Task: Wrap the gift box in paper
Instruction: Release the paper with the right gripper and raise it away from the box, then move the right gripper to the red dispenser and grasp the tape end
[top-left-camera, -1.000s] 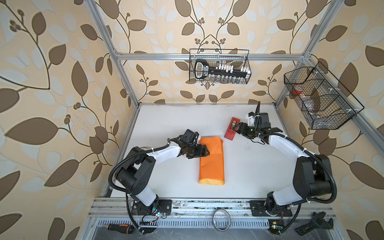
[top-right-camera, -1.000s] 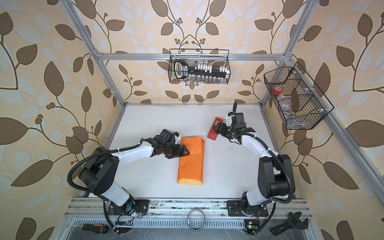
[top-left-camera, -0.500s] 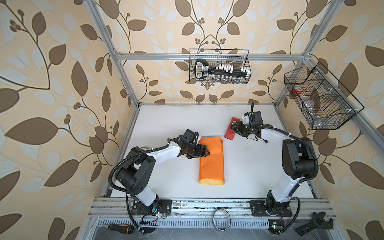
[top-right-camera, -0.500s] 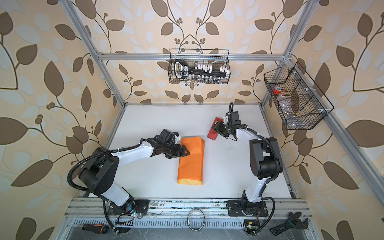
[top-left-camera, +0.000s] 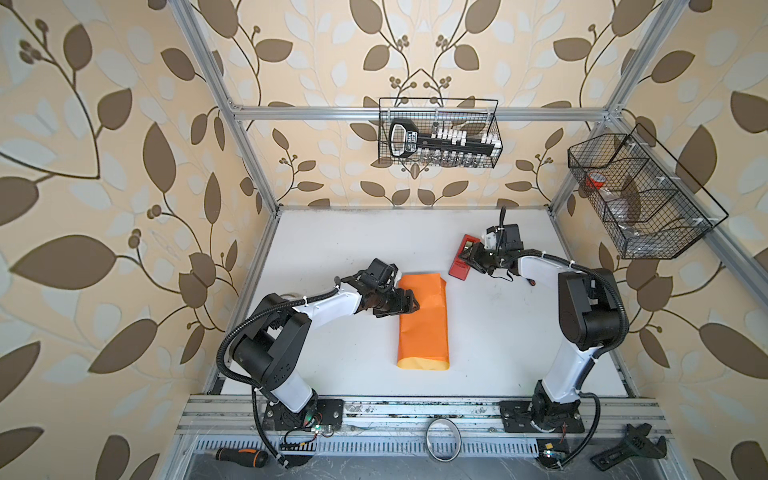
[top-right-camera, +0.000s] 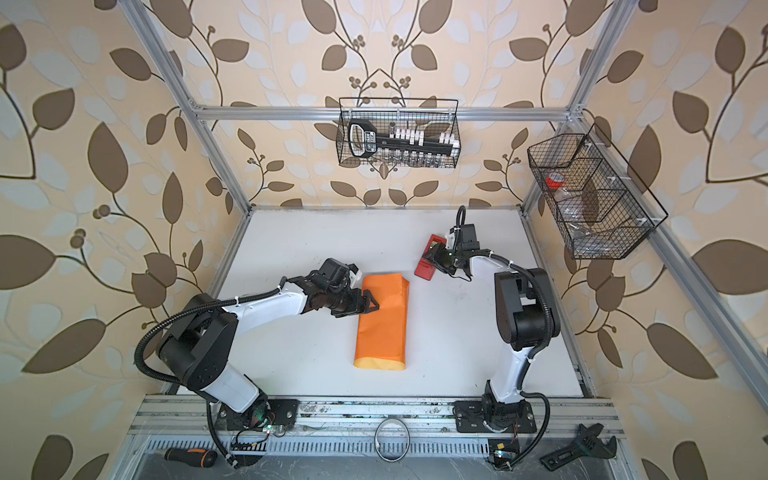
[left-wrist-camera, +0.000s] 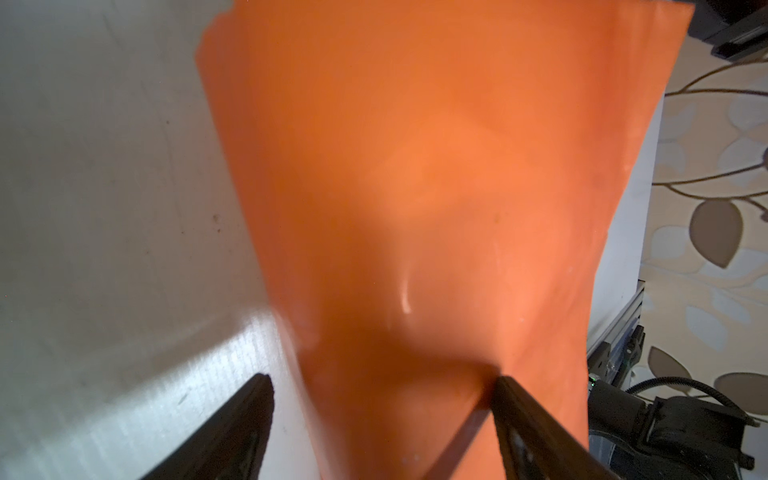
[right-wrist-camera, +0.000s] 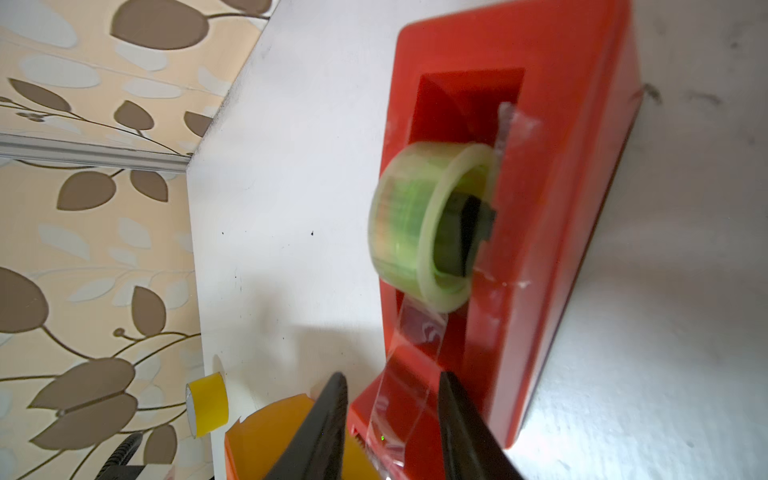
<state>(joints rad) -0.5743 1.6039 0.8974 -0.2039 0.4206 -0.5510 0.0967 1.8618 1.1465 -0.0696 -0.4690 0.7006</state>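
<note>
The paper (top-left-camera: 428, 328) lies as a long, glossy orange parcel on the white table (top-left-camera: 332, 249), directly beneath and ahead of the left gripper (top-left-camera: 411, 303). That gripper's jaws stand wide apart and hold nothing. One finger (left-wrist-camera: 523, 415) touches the paper near its edge and the other sits over bare table beside it. The gift box is not visible and is probably folded inside.

The sheet looks thin, light and slick, so it will likely spring open or slide unless it is pressed flat where the stiff box backs it. Pinching an unsupported end would crease it.

The right gripper (right-wrist-camera: 390, 376) is at the red tape dispenser (right-wrist-camera: 561, 166). Its jaws are partly apart, straddling the clear tape strip (right-wrist-camera: 415, 353) that runs from the roll (right-wrist-camera: 415, 224) toward them. The strip is limp and sticky and is best taken at its free end.
</note>
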